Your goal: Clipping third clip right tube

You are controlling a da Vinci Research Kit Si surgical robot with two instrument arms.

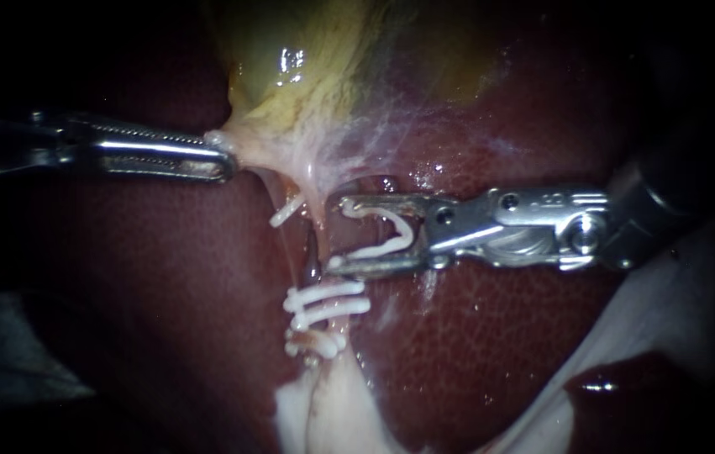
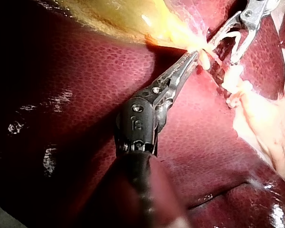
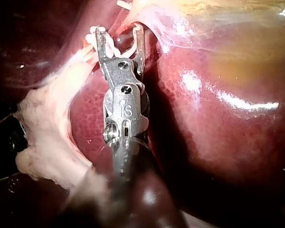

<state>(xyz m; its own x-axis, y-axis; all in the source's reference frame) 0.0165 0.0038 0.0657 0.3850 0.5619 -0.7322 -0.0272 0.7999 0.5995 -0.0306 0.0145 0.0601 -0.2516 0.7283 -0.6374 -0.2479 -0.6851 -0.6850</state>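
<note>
The right instrument [image 1: 338, 234] holds its jaws spread wide, with a white loaded clip [image 1: 382, 248] seated between them and touching both, its legs not yet closed. The jaw tips have reached the right tube [image 1: 316, 250], which runs down from the gallbladder [image 1: 307, 59] just above two placed clips [image 1: 329, 294] stacked close together. Whether the tube already lies fully inside the mouth of the clip cannot be told. The left instrument [image 1: 224, 166] has its jaws clenched on the pale neck of the gallbladder and draws it sideways, so the tube appears stretched taut. The step in hand looks like positioning for the third clip. The next move probably calls for easing the jaws forward until both legs straddle the tube, clear of the clips below, then squeezing. Everything rests on the dark red, glistening liver [image 1: 500, 336], with pale tissue [image 3: 47, 137] beside the right instrument. Beyond that the surroundings are black, and no worktop shows.
</note>
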